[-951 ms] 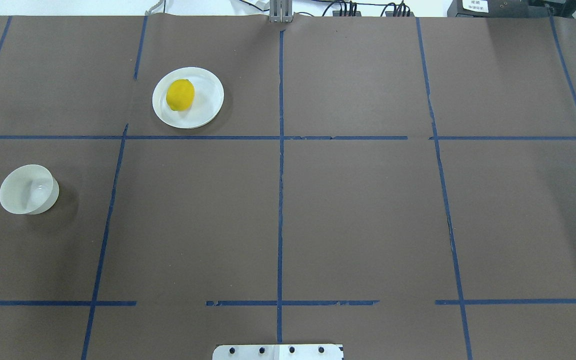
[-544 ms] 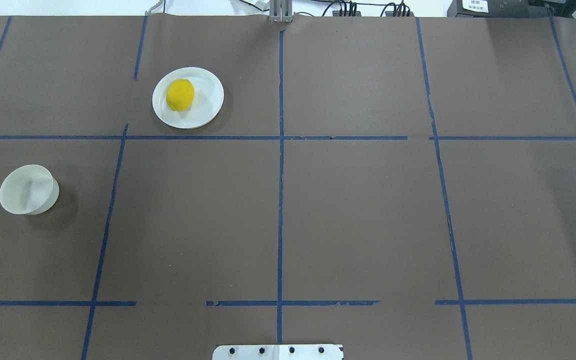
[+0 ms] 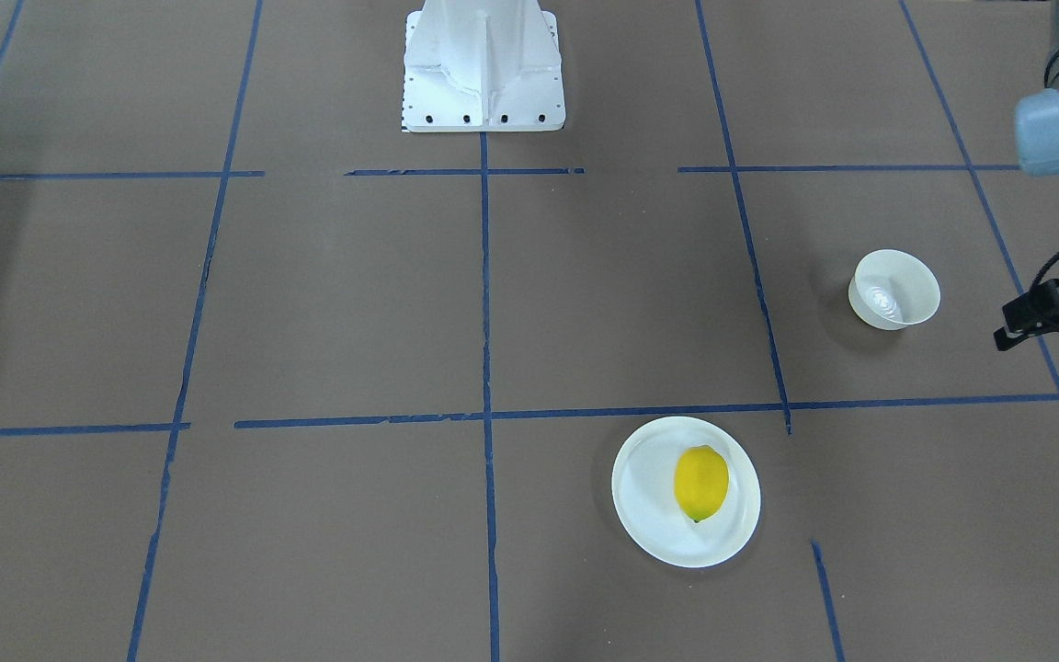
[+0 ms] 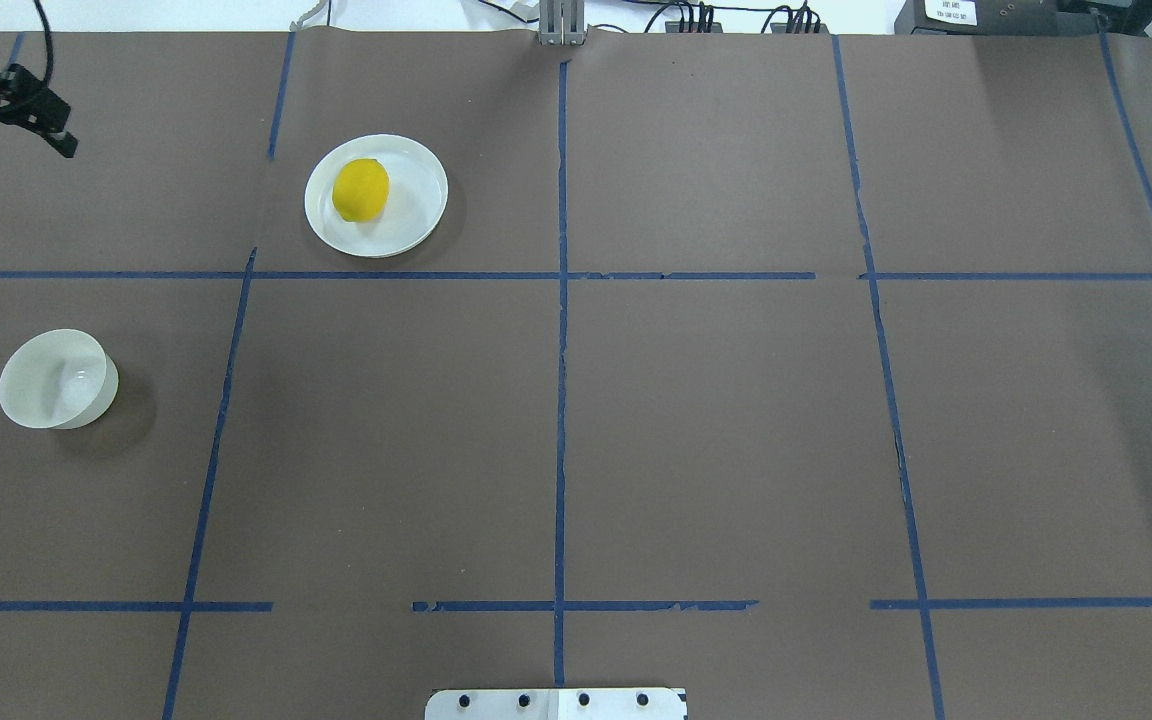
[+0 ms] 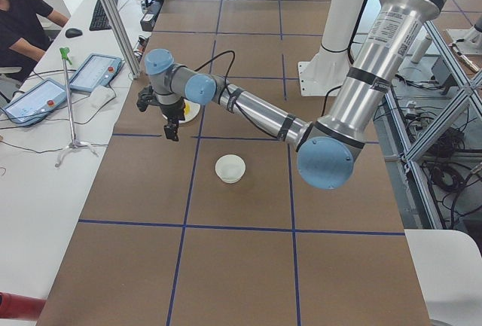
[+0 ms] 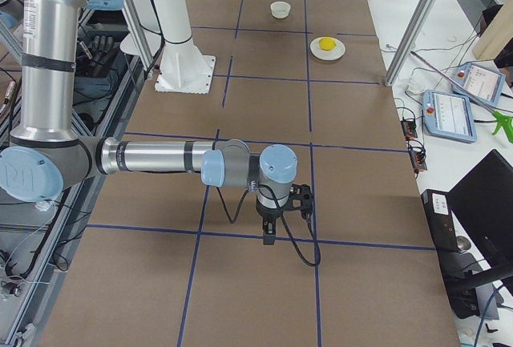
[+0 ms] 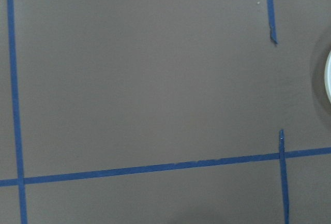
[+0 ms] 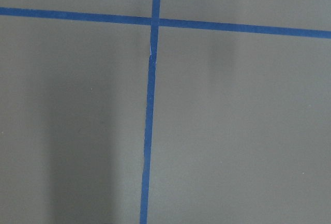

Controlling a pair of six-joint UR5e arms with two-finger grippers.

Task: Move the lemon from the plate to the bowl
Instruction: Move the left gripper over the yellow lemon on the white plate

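Note:
The lemon lies on the white plate at the far left-centre of the table. It also shows in the front view on the plate. The white bowl stands empty at the near left, apart from the plate, and shows in the front view. My left gripper hangs above the table's far left corner, left of the plate and beyond the bowl; it is open. My right gripper shows only in the right side view, far from all three; it is open.
The brown table cover carries a grid of blue tape lines. The white robot base stands at the robot's edge. An operator's desk with tablets and a thin stand lies beyond the table's far side.
My left gripper has come into the overhead view at the top left corner; before, it was out of that view. The lemon, plate and bowl have not moved.

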